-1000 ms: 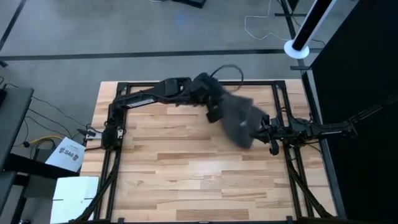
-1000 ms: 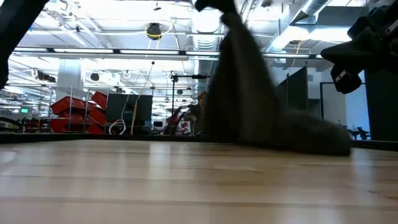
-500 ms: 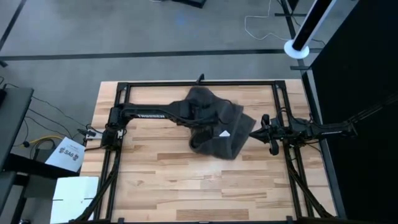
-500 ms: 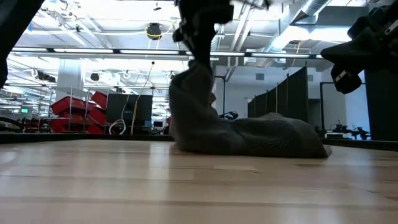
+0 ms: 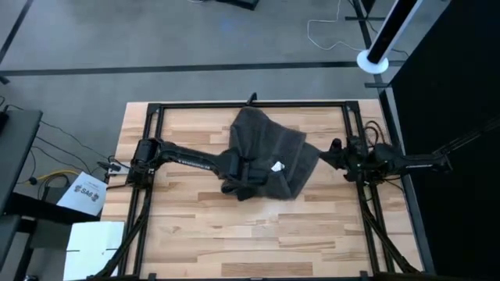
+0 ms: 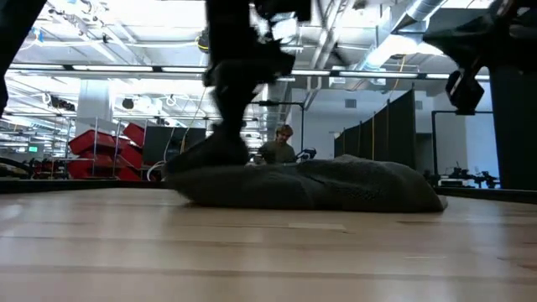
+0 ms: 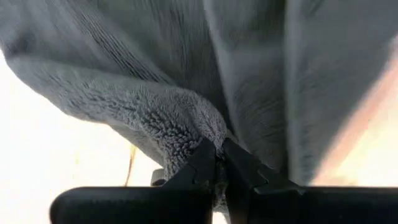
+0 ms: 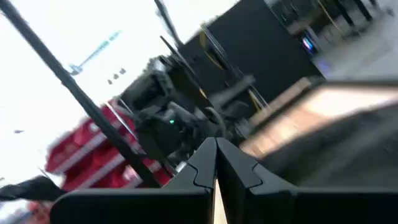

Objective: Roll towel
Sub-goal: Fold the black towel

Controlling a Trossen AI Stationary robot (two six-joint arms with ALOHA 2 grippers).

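lying crumpled on the counter [image 5: 195, 226], the towel [image 5: 269, 152] sits in the far-middle part, a bit toward the right side, its far corner close to the counter's far edge. small white tag [image 5: 276, 165] shows on top, near the middle of the cloth. in the low view the towel [image 6: 336, 184] is a low heap, flat on the wood.

left end effector [image 5: 242, 187] is at the towel's near-left edge, fingers together and clamped on a bunched fold of it; left wrist view shows the fingertips [image 7: 208, 158] pinching the fuzzy hem, the rest of the cloth spreading away beyond.

right end effector [image 5: 334, 148] sits just beside the towel's right corner, fingers together, nothing between them; can't tell if it touches the cloth. right wrist view has the closed fingers [image 8: 214, 163] pointing across the counter toward the room.

bare wood runs along the whole near half of the counter and the left side past the left arm. a person [image 6: 279, 144] is visible in the room behind the heap in the low view.
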